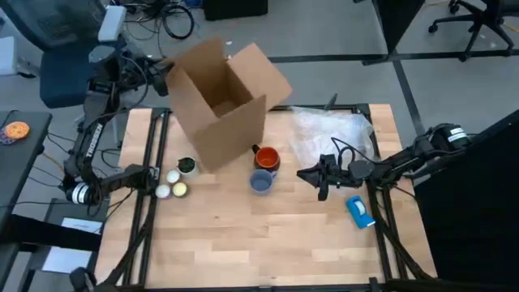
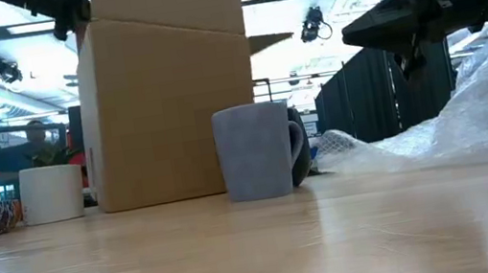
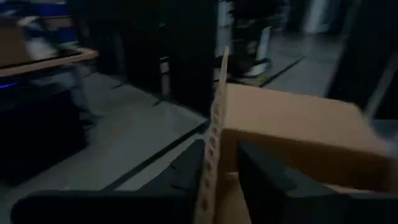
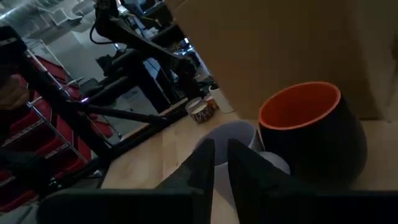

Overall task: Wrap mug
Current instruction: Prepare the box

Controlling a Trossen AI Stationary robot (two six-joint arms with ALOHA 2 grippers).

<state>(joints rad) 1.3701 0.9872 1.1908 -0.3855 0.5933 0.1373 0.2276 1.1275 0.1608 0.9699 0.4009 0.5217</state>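
The orange-red mug (image 1: 267, 157) stands upright on the table next to a grey-blue mug (image 1: 260, 182); the right wrist view shows its bright orange inside (image 4: 301, 106) and dark outside. Crumpled bubble wrap (image 1: 332, 134) lies on the table to the right of it. My right gripper (image 1: 302, 173) hovers above the table just right of both mugs, shut and holding nothing, pointing at them (image 4: 221, 155). My left gripper (image 1: 165, 77) is raised at the far left, shut on a flap of the open cardboard box (image 1: 223, 101). My left gripper pinches the box's upright left flap between its two fingers, one on each face, at the flap's free edge (image 3: 216, 134). The fingers come from the table's left side, high above the table. The box's bottom rests on the table (image 2: 184, 189).
Several small cups (image 1: 174, 182) stand left of the mugs, in front of the box. A blue object (image 1: 361, 211) lies near the right edge. Bare wood stretches across the table's near half. Chairs, cables and racks surround the table.
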